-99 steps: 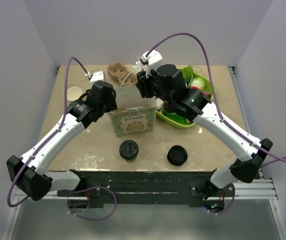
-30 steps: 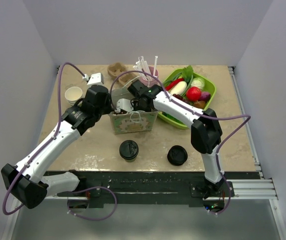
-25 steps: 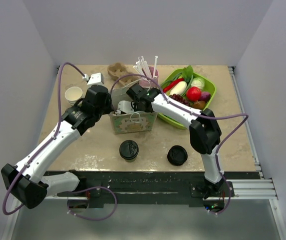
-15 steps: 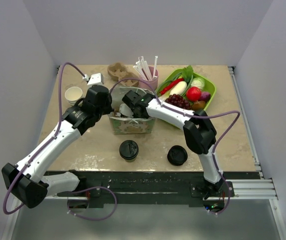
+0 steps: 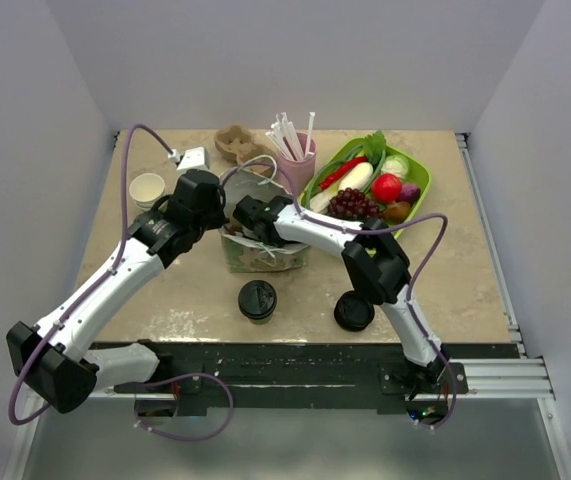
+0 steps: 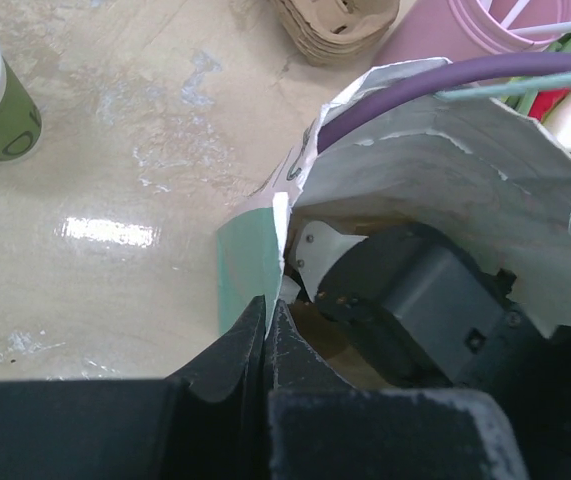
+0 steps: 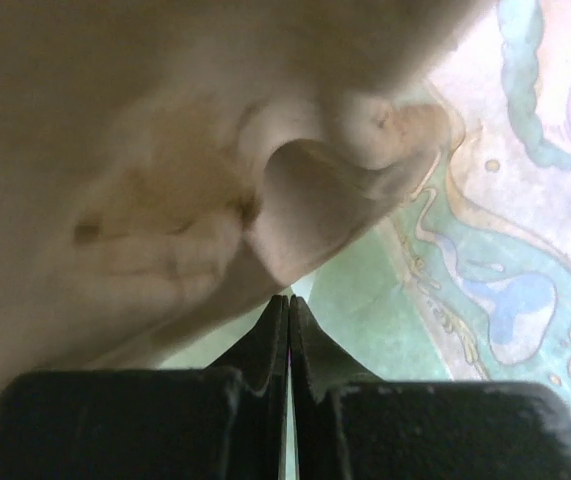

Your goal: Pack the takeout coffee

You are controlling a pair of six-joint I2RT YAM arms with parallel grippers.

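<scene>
At front centre of the tabletop (image 5: pixel 195 290), the coffee (image 5: pixel 257 298) stood upright with its lid on, just in front of the bag (image 5: pixel 265 258) but apart from it; neither claw touched it. Left claw (image 6: pixel 268 330) was pressed together on the bag's left rim, pinching the paper edge. Right claw (image 7: pixel 288 305) was down inside the bag, fingers pressed together with nothing seen between them; a brown pulp cup carrier and the bag's inner paper showed ahead of it. A lid stack (image 5: pixel 354 311) sat to the coffee's right. Judgement: the bag mouth was being held and shaped, and the cup was not yet packed. Handling: paper cup, probably light; cannot tell whether filled, so treat as sloshy. The wall is thin and would crush under a hard squeeze. The smooth snap-on lid could pop off if lifted by it. Best hold is across the sidewall just under the lid, where the rim stiffens it, with a moderate squeeze and the cup kept upright. Risk: the soft bag mouth may fold shut once released.
</scene>
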